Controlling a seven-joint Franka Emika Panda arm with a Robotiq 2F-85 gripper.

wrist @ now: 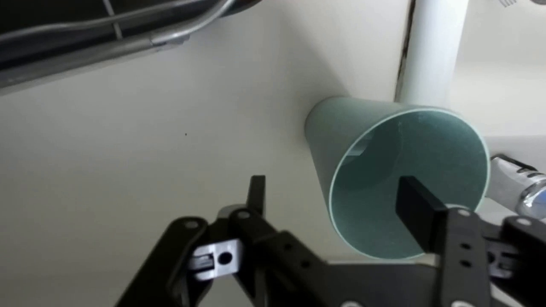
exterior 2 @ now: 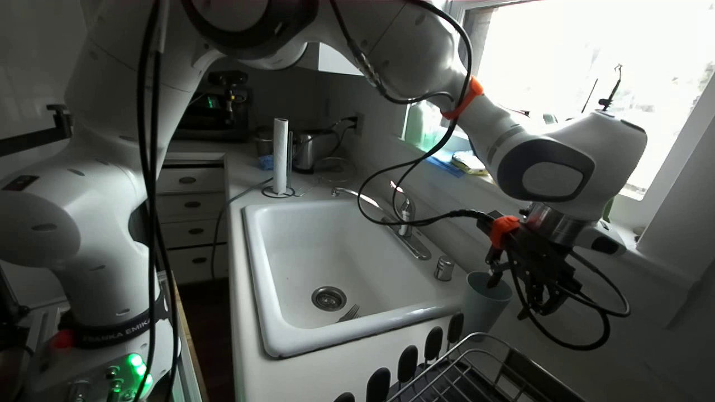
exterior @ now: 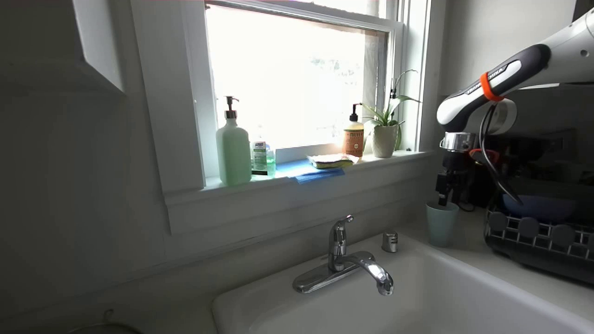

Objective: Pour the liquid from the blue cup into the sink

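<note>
The blue cup (exterior: 441,227) is a pale blue-green tumbler standing upright on the counter beside the sink corner. It also shows in an exterior view (exterior 2: 483,307) and in the wrist view (wrist: 337,132). A darker area with a bright patch shows low inside it; I cannot tell how much liquid there is. My gripper (wrist: 330,183) is open and holds nothing. One finger is over or inside the cup's mouth and the other is outside the wall; contact is unclear. The sink (exterior 2: 357,335) is a white basin; its rim (wrist: 435,55) runs close to the cup.
A chrome tap (exterior: 371,269) and a small chrome cap (exterior: 390,242) stand at the sink's back. A dish rack (exterior: 529,229) with a blue bowl (exterior: 538,208) is beside the cup. A fork (exterior 2: 349,314) lies in the sink. Bottles and a plant (exterior: 384,139) line the windowsill.
</note>
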